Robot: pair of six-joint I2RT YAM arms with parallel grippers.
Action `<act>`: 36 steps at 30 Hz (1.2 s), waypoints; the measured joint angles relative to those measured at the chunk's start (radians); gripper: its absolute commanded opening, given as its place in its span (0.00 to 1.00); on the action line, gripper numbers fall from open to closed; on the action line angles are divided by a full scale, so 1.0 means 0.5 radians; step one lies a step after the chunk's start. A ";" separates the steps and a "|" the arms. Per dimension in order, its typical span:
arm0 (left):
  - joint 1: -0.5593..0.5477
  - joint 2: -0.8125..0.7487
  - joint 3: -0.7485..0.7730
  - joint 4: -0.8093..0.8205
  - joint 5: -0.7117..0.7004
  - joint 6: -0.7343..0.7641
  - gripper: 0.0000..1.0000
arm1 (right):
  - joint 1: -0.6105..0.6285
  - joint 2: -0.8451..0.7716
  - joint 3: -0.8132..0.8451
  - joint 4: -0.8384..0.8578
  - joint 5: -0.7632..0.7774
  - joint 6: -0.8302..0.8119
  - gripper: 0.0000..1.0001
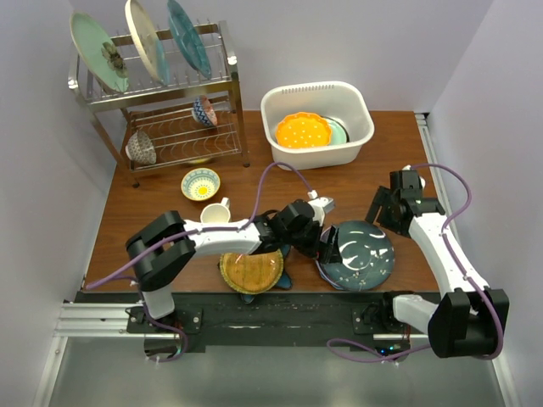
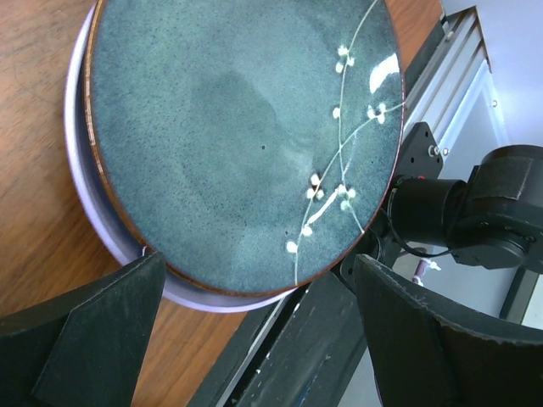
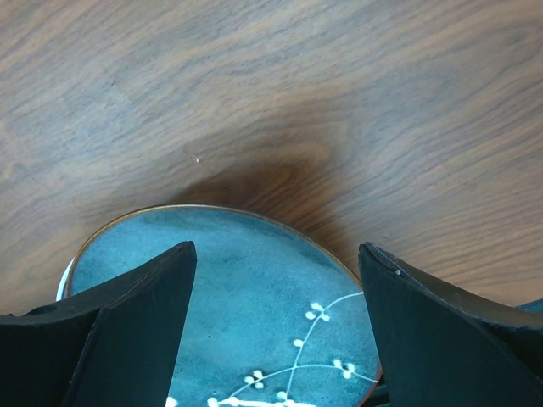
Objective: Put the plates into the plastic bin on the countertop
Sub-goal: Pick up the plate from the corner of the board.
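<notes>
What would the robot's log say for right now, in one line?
left gripper: open, at rim of teal plate | right gripper: open, above same plate | teal plate: stacked on lavender plate | bin: orange plate inside

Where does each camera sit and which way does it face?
Top external: above and behind, looking down on the countertop; left arm and right arm show.
Left wrist: over the dark teal plate, atop the lavender plate; left gripper open.
Right wrist: low, facing wood and that plate's rim; right gripper open.
Shared: all show that plate.
</notes>
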 measured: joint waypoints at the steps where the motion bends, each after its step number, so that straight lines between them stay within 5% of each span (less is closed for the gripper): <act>1: -0.006 0.011 0.014 -0.009 -0.007 0.003 0.96 | 0.000 0.002 0.000 0.000 -0.009 -0.001 0.80; 36: -0.130 0.384 0.556 -0.452 -0.365 0.048 0.97 | -0.018 0.185 0.000 0.032 -0.321 -0.166 0.80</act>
